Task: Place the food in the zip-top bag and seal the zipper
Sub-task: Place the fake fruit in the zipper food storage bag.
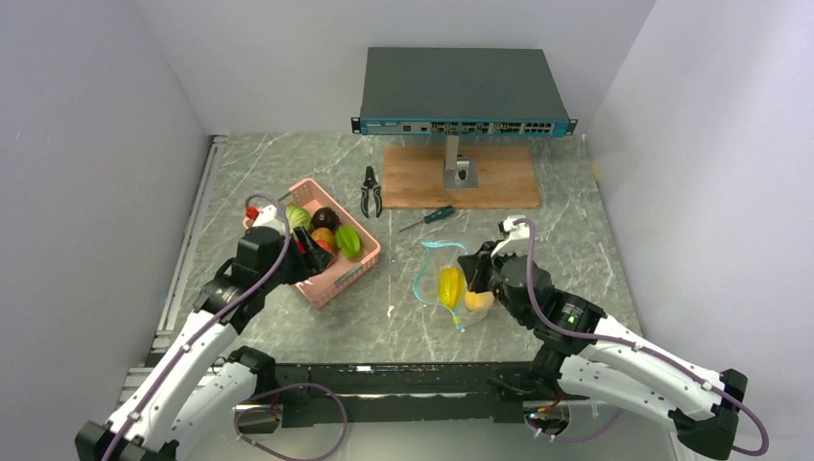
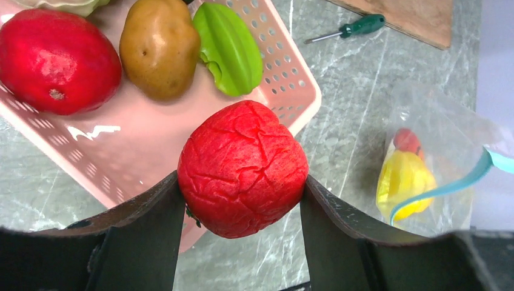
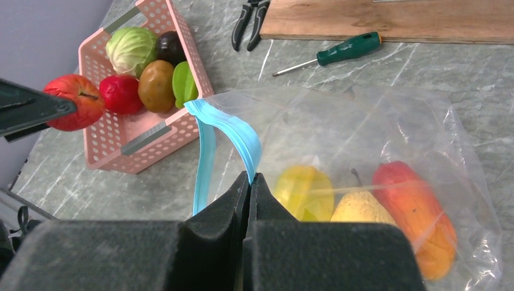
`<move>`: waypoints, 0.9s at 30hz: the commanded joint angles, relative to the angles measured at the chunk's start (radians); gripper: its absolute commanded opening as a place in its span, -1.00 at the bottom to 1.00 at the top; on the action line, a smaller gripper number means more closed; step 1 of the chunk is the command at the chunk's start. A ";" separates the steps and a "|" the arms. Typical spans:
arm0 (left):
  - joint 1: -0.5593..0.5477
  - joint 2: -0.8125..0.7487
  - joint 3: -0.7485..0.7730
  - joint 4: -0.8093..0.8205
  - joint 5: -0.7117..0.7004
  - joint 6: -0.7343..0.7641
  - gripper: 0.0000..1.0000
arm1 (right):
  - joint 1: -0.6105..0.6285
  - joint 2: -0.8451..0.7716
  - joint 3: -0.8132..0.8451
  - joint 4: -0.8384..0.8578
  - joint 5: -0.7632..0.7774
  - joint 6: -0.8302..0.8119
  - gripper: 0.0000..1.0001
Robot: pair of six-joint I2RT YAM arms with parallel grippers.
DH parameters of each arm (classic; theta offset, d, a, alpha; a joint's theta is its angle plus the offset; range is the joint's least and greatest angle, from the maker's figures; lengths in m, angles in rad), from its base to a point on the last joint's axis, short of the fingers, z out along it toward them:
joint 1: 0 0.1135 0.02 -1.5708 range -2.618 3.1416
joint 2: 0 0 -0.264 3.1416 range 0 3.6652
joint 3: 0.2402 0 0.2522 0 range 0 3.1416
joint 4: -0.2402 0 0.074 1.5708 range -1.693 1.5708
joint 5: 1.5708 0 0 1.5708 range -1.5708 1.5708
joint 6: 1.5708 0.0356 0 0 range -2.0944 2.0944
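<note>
Red wrinkled fruit (image 2: 242, 167) clamped in left gripper (image 2: 241, 206), above basket (image 2: 115, 151) rim. Bag (image 3: 376, 127) lies on table (image 1: 403, 327) right of basket, three pieces inside. Right gripper (image 3: 250, 182) pinched tight on zipper (image 3: 205, 157), one lip raised, mouth gaping toward basket. Best approach: carry fruit across low, enter beside the raised lip, and let go only once past the strip. Right side should hold that lip high and steady.

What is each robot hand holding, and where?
The left end effector squeezes the red fruit by its sides; the right end effector pinches the blue zipper of the bag.
</note>
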 commanded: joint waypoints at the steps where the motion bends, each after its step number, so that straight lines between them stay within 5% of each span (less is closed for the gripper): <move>1: 0.005 -0.112 0.012 -0.051 0.075 0.067 0.06 | 0.003 0.006 -0.005 0.075 -0.014 0.007 -1.00; 8: 0.005 -0.151 0.032 0.138 0.392 0.028 0.07 | 0.004 0.043 -0.003 0.107 -0.042 0.019 -1.00; 13: -0.041 -0.126 -0.135 0.545 0.579 -0.212 0.05 | 0.003 0.058 -0.005 0.123 -0.055 0.026 -1.00; 16: -0.167 -0.083 -0.181 0.679 0.510 -0.256 0.05 | 0.003 0.061 -0.002 0.123 -0.057 0.029 -1.00; 21: -0.378 0.048 -0.023 0.533 0.355 -0.131 0.03 | 0.004 0.063 -0.005 0.122 -0.060 0.030 -1.00; 27: -0.469 0.242 0.081 0.532 0.329 -0.120 0.05 | 0.004 0.070 -0.002 0.133 -0.074 0.039 -1.00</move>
